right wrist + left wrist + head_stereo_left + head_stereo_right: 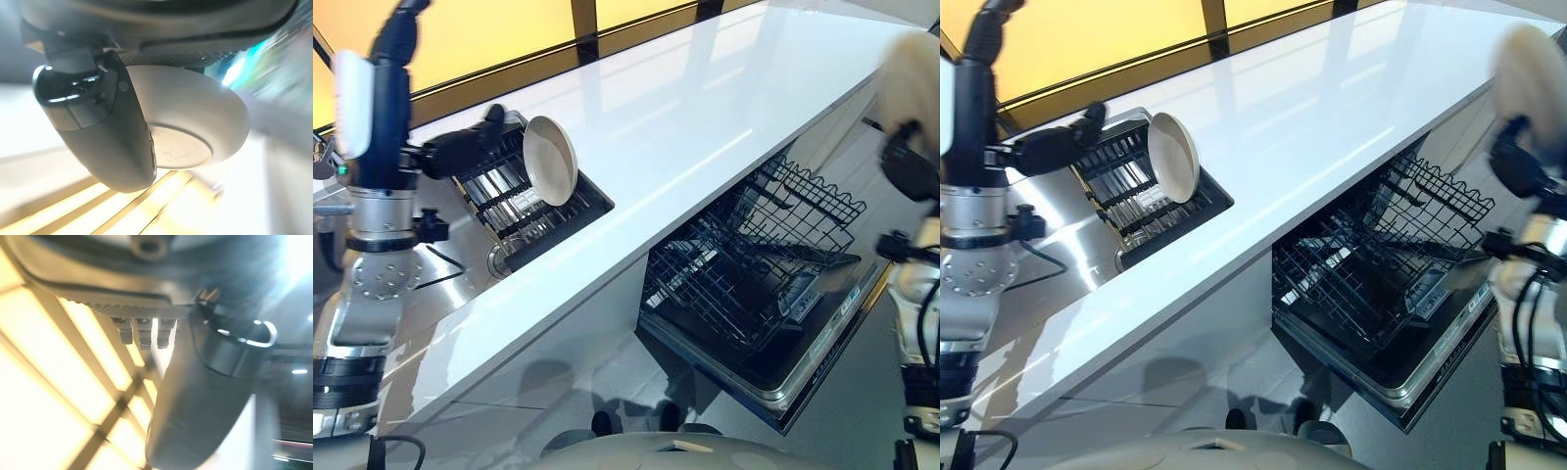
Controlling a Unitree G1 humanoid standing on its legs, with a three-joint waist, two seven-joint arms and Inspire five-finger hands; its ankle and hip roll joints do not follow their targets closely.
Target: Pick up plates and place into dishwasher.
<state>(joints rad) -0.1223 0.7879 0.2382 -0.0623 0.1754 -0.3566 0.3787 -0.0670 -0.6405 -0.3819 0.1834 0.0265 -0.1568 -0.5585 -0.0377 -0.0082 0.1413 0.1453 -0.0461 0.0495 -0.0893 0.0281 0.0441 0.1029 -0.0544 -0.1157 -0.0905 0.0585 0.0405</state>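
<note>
Right wrist view shows the right hand (102,132) clasping a cream plate (190,127); left hand (460,147) is empty beside another plate (551,160) in the rack (524,211).

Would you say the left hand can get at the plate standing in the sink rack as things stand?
Probably yes: the left hand is right beside the plate in the rack, and nothing stands between them.

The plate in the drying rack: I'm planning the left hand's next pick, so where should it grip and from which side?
Grip the plate at its upper rim, coming from above. It stands on edge, leaning in the rack, so its lower rim sits among the bars while the top is free. The left hand hangs just beside it, on the rack's left.
</note>
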